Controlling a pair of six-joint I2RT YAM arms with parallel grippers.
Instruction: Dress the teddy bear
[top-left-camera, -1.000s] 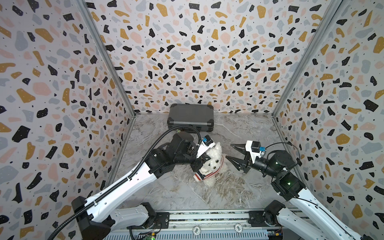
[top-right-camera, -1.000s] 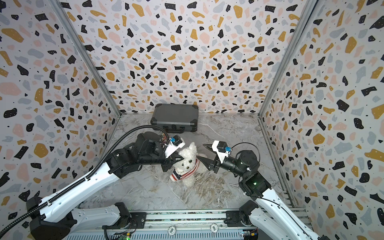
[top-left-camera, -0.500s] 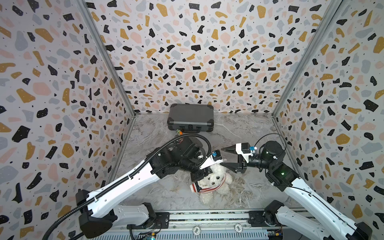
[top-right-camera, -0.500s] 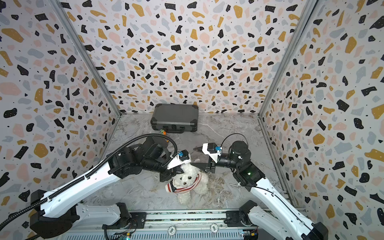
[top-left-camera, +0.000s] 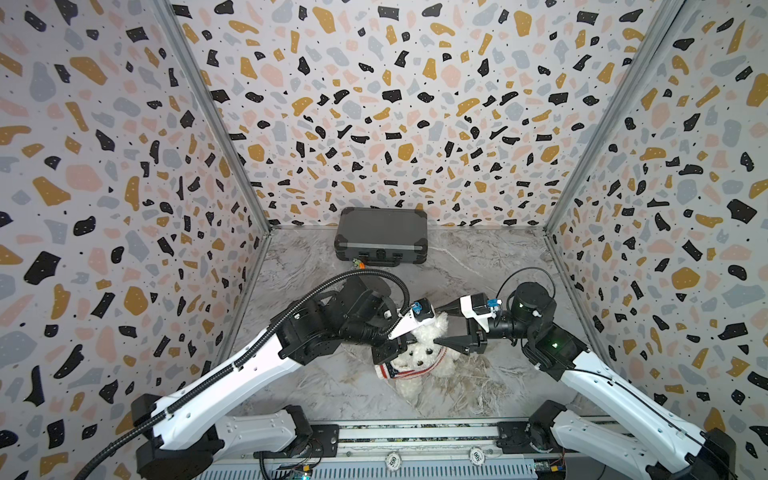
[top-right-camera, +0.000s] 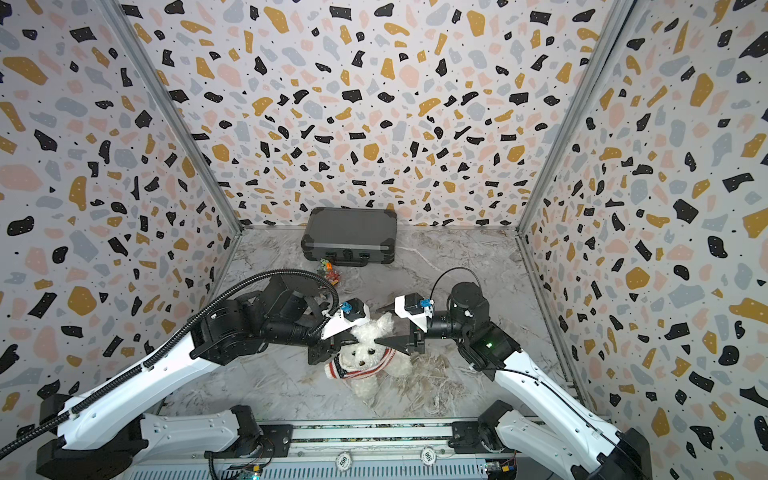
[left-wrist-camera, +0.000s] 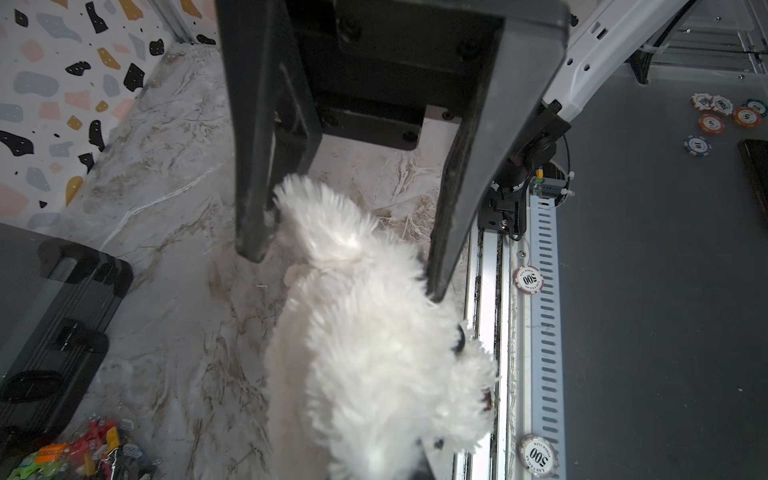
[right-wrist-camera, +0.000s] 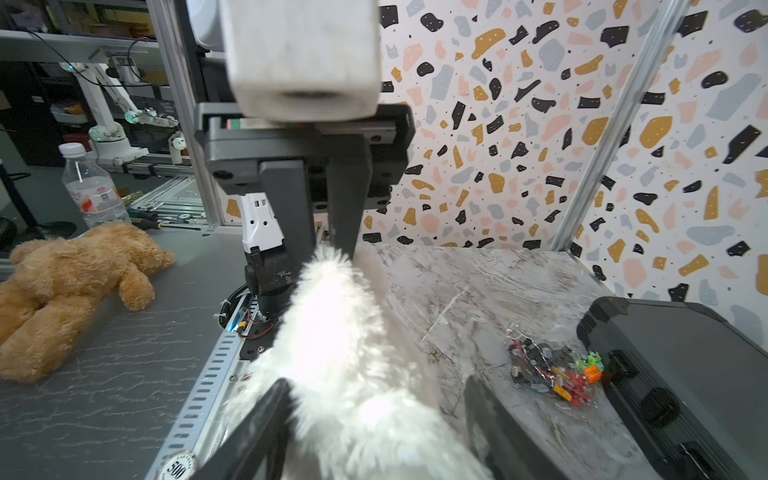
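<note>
Right wrist: left hand (right-wrist-camera: 323, 243) pinches teddy bear (right-wrist-camera: 345, 357).

- One white bear (top-left-camera: 419, 353), in one striped sweater (top-left-camera: 399, 371).
- One brown bear (right-wrist-camera: 70, 291).
- One case (top-left-camera: 381, 241).
- One bag of small parts (top-right-camera: 328, 268), just in front of the case.
- One bottle (right-wrist-camera: 89, 183).
- Two arms: left arm (top-left-camera: 249, 365), right arm (top-left-camera: 615, 395).
- Two rail chips (top-left-camera: 392, 460), well in front of the case; six loose chips (left-wrist-camera: 711, 124).
</note>
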